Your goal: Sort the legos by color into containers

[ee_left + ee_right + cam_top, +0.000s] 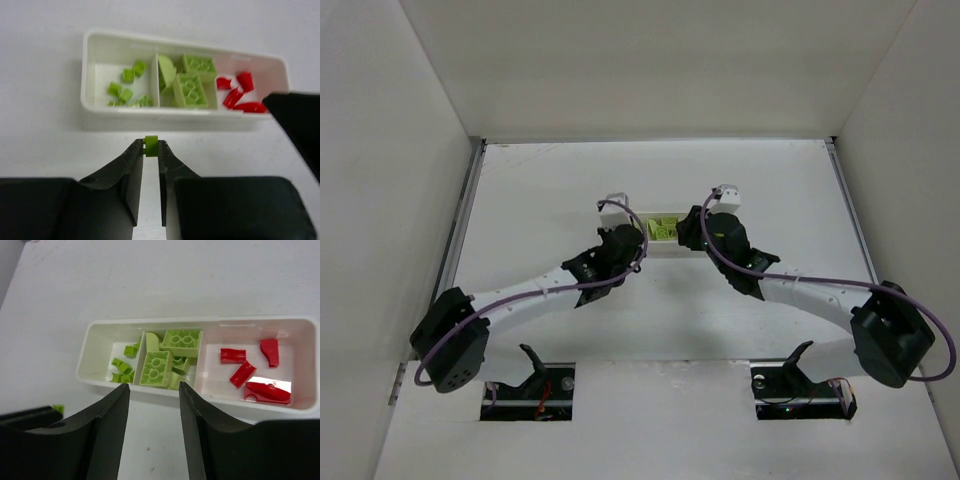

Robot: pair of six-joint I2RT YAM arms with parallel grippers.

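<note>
Carry step in hand. A small green lego (151, 144) is pinched at the tips of the left end effector (151, 148). The tray (95, 107) lies just ahead. The right end effector (154, 390) is held open and empty. Next, as judged: the lego is to be carried forward and slightly left over the small-greens compartment (102, 80), then released.

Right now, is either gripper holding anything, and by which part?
The left gripper pinches a tiny lime-green brick by its two opposite sides, between the tips of its jaws, just short of the tray. The right gripper is open and holds nothing.
</note>
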